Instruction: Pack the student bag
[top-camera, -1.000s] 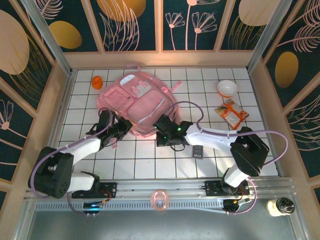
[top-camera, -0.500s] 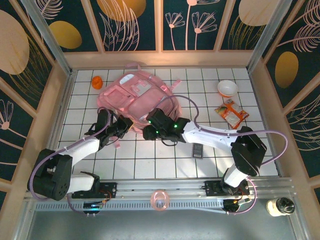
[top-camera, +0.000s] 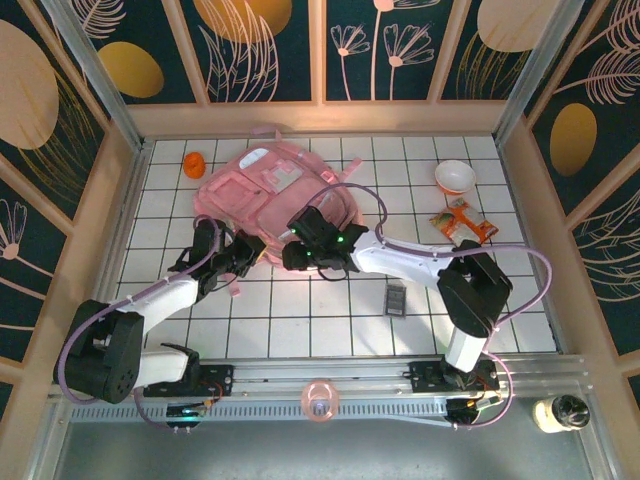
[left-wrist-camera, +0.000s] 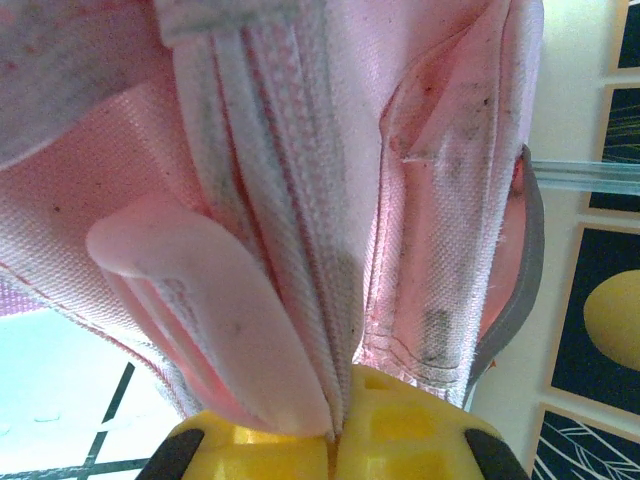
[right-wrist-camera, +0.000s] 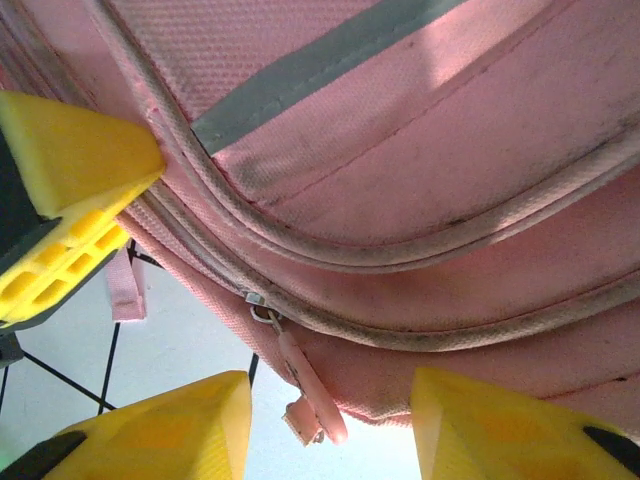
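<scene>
Newly, we log: right hand (right-wrist-camera: 330, 425) reopened around pale pink fabric backpack (top-camera: 270, 190)'s zipper pull (right-wrist-camera: 305, 385), unzipping likely; left hand (left-wrist-camera: 335, 440) pinches fabric

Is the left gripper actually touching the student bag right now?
Touching. In the left wrist view the left gripper is shut, its yellow fingers pinching a seam strip of the student bag.

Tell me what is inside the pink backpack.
Nothing inside shows. On the student bag, the zip by its zipper pull looks closed; pink fabric covers any contents.
</scene>
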